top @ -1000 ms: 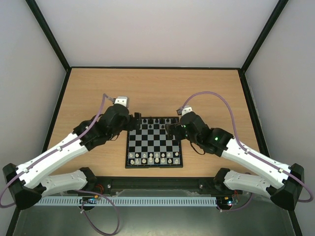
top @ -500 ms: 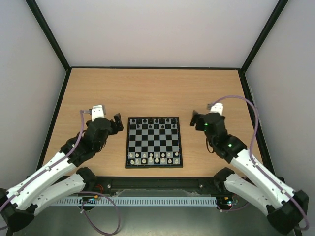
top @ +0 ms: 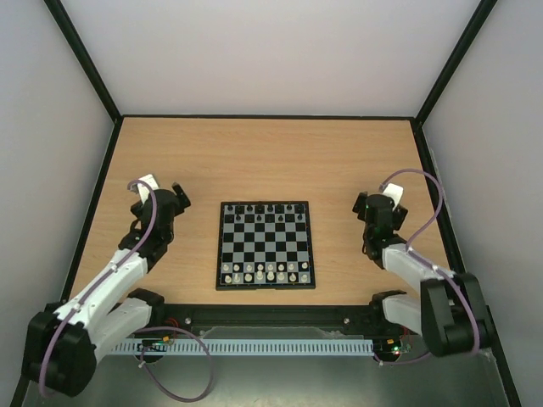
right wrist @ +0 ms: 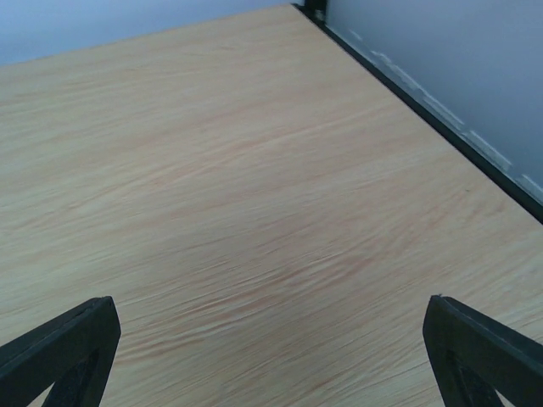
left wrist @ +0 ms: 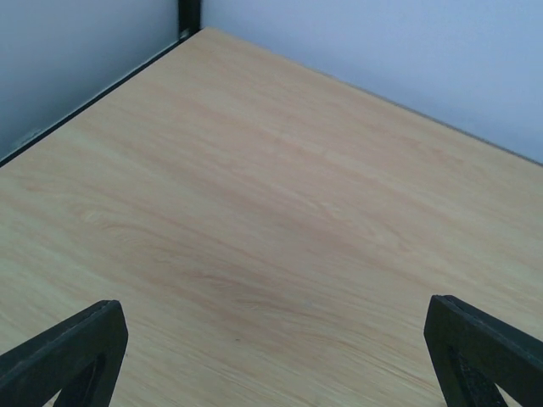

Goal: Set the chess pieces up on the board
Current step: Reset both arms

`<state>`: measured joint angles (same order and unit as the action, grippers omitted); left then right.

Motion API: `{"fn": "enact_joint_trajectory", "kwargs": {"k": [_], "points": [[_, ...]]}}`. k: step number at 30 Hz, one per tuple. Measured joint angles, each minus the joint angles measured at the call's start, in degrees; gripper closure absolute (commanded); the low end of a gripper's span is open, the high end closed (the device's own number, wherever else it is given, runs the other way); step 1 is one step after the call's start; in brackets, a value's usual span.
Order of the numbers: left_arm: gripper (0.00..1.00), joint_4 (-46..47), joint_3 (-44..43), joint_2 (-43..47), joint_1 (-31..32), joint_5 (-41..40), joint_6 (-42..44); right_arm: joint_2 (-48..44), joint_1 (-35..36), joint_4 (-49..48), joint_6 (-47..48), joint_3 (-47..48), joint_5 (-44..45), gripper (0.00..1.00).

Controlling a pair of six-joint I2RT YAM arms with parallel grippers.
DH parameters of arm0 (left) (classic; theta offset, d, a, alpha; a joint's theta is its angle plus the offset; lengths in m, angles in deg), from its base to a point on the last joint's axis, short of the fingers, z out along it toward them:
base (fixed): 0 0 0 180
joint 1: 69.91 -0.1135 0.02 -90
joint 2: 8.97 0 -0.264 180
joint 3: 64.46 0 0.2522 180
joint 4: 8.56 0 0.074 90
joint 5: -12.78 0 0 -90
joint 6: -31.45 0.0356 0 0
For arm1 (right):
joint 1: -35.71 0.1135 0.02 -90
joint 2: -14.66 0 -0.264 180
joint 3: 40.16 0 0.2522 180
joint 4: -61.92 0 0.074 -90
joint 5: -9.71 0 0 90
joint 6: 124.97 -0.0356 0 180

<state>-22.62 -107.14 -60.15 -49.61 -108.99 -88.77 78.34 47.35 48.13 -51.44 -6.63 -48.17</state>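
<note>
The board lies at the table's middle near the front. Tiny black chess pieces stand in rows along its far edge; pale pieces line its near edge. My left gripper is open and empty, left of the board and well apart from it. My right gripper is open and empty, right of the board. In the left wrist view the fingertips stand wide apart over bare wood. In the right wrist view the fingertips also stand wide apart over bare wood. The board is out of both wrist views.
The wooden table is ringed by a black frame and pale walls. The left wrist view shows the far left corner post; the right wrist view shows the right rail.
Both arms have pulled back from the board's far corners and folded outward toward the table's sides, the left to the left and the right to the right. Both grippers are empty.
</note>
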Motion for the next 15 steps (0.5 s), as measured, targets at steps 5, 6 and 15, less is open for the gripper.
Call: {"fn": "enact_joint_trajectory", "kwargs": {"k": [5,6,15], "points": [[0.01,7.3,4.7,-4.4,-5.9,3.6,0.9,9.2,-5.7,-13.3,0.8,-2.8,-0.4,0.01],[0.01,8.6,5.0,-5.0,-6.6,4.4,1.2,10.7,-6.2,-15.8,0.9,-3.4,-0.5,0.01],[0.01,17.0,5.6,-7.1,-8.2,9.5,2.4,20.9,-7.4,-29.0,3.1,-3.5,-8.2,0.01]]}}
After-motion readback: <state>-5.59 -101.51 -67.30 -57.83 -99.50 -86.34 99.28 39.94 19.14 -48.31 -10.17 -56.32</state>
